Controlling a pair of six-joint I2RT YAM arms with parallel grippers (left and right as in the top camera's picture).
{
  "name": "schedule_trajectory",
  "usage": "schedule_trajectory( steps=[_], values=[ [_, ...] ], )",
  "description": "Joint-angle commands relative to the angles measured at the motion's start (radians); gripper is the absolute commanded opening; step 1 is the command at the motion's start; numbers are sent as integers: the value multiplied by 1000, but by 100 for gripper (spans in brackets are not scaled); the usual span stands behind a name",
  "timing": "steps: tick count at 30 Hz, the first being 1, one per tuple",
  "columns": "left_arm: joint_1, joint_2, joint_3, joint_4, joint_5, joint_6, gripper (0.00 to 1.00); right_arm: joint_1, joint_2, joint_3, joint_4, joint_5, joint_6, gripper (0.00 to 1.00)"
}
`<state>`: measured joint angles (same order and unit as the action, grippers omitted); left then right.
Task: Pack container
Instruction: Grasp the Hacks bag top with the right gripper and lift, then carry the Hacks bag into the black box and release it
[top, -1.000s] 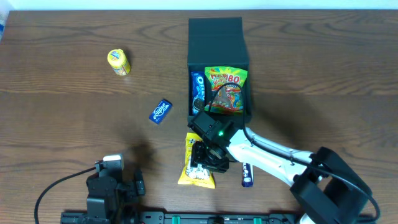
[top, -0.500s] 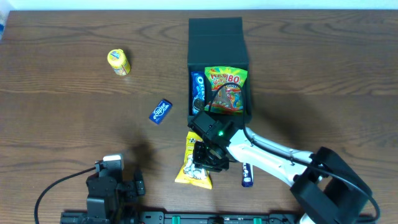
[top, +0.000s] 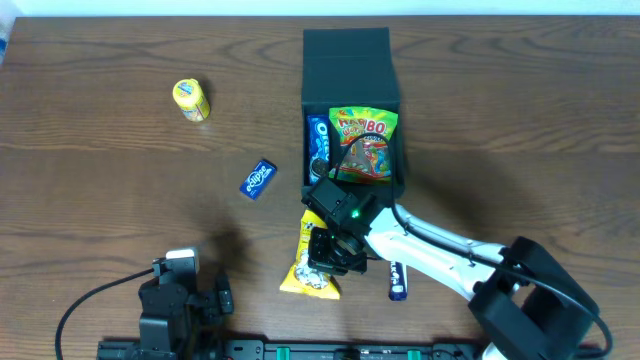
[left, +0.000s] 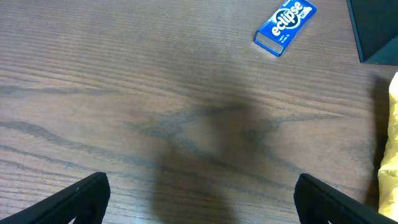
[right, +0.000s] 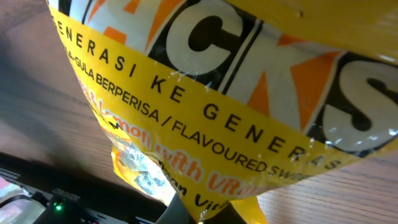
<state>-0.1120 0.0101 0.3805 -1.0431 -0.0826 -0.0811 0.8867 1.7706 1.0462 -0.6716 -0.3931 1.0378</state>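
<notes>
The container (top: 350, 66), a dark square box, lies open behind the middle of the table with an Oreo pack (top: 319, 142) and a Haribo bag (top: 364, 144) inside. In front of it lies a yellow snack packet (top: 303, 274), and my right gripper (top: 330, 250) is shut on its right side. In the right wrist view that packet (right: 236, 93) fills the frame, pinched at my right gripper (right: 202, 211). My left gripper (top: 185, 295) rests low at the front left, open and empty; in its own view the left gripper (left: 199, 199) hangs over bare wood.
A blue Eclipse pack (top: 258, 179) lies left of the container, also seen as the Eclipse pack (left: 286, 17). A yellow round tin (top: 190, 100) sits far left. A small blue bar (top: 398, 280) lies under the right arm. The container's corner (left: 376, 28) shows at the left wrist view's right edge.
My right gripper has closed onto the yellow packet, and the packet's free end has shifted slightly toward the front left. The left arm has not moved.
</notes>
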Motion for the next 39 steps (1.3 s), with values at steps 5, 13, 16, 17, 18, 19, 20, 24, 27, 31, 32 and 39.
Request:
schedule_trajectory(
  steps=[5, 13, 16, 17, 18, 19, 20, 24, 27, 31, 32, 39],
  values=[
    [7, -6, -28, -45, -2, -19, 96, 8, -33, 5, -22, 37, 0, 1],
    [7, -6, -28, -45, -2, -19, 95, 11, -219, 40, -91, 63, -74, 1],
    [7, -6, -28, -45, -2, -19, 96, 11, -274, 47, -115, 72, -75, 1],
    [7, -6, -28, -45, -2, -19, 96, 12, -291, 49, -119, 71, -75, 1],
    [7, -6, -28, -45, -2, -19, 95, 11, -304, 53, -126, 71, -84, 1],
    [7, -6, -28, -45, -2, -19, 96, 11, -317, 61, -130, 71, -104, 1],
    [7, -6, -28, -45, -2, -19, 96, 11, -325, 72, -138, 71, -119, 1],
    [7, -6, -28, -45, -2, -19, 96, 2, -331, 171, -216, 71, -238, 1],
    [7, -6, -28, -45, -2, -19, 96, -26, -327, 259, -301, 71, -331, 1],
    [7, -6, -28, -45, -2, -19, 96, -106, -311, 364, -410, 71, -445, 1],
    [7, -6, -28, -45, -2, -19, 96, -132, -301, 386, -428, 71, -477, 1],
    [7, -6, -28, -45, -2, -19, 96, -295, -135, 573, -519, 42, -712, 1]
  ],
)
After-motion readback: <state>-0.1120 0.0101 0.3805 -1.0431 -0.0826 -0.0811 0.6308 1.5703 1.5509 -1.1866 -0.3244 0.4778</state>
